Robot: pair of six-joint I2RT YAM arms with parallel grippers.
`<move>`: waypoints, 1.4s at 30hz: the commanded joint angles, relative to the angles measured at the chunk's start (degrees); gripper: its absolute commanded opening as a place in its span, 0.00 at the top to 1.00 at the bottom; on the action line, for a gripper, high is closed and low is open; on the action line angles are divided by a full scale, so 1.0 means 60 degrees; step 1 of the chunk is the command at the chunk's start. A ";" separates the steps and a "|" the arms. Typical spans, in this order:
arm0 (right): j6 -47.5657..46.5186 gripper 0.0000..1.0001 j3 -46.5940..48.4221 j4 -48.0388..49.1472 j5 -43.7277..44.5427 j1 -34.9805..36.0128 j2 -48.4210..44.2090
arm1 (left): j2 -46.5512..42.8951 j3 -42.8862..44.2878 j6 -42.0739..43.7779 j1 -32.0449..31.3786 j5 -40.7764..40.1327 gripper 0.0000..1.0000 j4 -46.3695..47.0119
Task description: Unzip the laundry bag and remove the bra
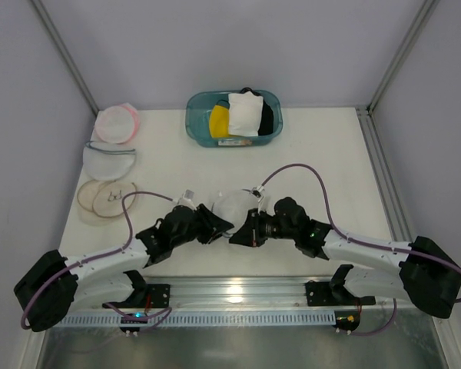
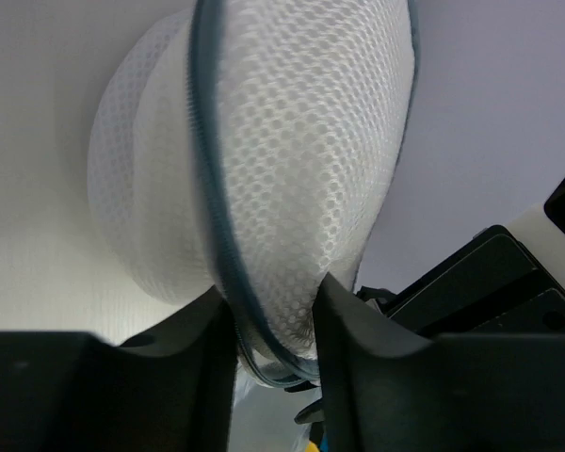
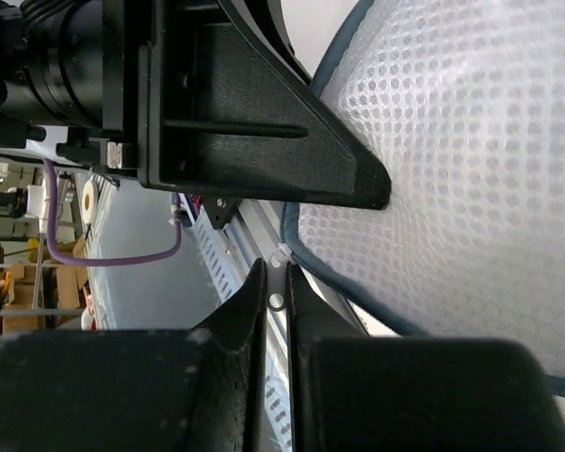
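Note:
The laundry bag [image 1: 230, 204], white mesh with a dark grey-blue zipper rim, is held up between my two grippers at the table's middle. In the left wrist view the bag [image 2: 292, 169] fills the middle of the frame. My left gripper [image 2: 275, 297] is closing on its lower edge, the rim running between the fingers. My right gripper [image 3: 275, 273] is shut on the small white zipper pull [image 3: 277, 301] beside the bag's rim [image 3: 306, 250]. From above, the left gripper [image 1: 219, 224] and right gripper [image 1: 237, 234] nearly meet below the bag. The bra cannot be made out through the mesh.
A blue bin [image 1: 196, 127] at the back holds yellow, white and black items. Along the left edge lie a pink-rimmed pouch [image 1: 115, 123], a white mesh pouch [image 1: 109, 159] and a beige-rimmed pouch [image 1: 105, 198]. A metal rail [image 1: 238, 296] runs along the near edge.

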 commanded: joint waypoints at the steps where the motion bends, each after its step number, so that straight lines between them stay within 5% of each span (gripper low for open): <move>1: -0.0322 0.96 0.0058 0.0007 0.0240 0.0036 -0.0427 | 0.0051 0.0214 -0.0017 -0.0034 -0.0249 0.69 0.0771; 4: -0.0555 0.96 0.0189 -0.0651 0.0402 0.0036 -0.0647 | -0.0022 0.0302 0.0086 -0.0034 -0.0554 0.87 0.0434; 19: -0.1772 0.96 0.1610 -0.7007 0.3755 0.0183 -0.0706 | 0.0593 0.0888 0.1008 -0.0005 -0.0850 0.94 -0.0475; 42: -0.1963 0.96 0.2592 -0.7963 0.9644 -0.0798 0.1067 | 0.1589 0.1766 0.2809 0.0771 0.0863 1.00 -0.0797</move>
